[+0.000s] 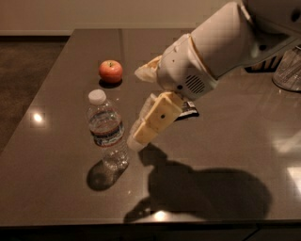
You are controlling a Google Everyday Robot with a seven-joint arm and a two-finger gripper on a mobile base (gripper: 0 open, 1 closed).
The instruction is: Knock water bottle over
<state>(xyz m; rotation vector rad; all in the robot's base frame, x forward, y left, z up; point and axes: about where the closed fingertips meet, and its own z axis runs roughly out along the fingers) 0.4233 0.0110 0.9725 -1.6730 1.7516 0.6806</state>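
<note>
Water bottle (107,129) of clear ribbed plastic, white cap, upright on glossy dark table (56,160), your cream blocky gripper (135,140) just beside it, fully open, round red apple (110,71) behind.

Indoor room, kind unclear, dark glossy table (56,160), beige wall (94,14), brown floor (28,61), pincer (134,141) just beside water bottle (107,129).

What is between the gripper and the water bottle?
Nothing: the camera view shows only a narrow strip of bare table between the gripper and the bottle.
</note>
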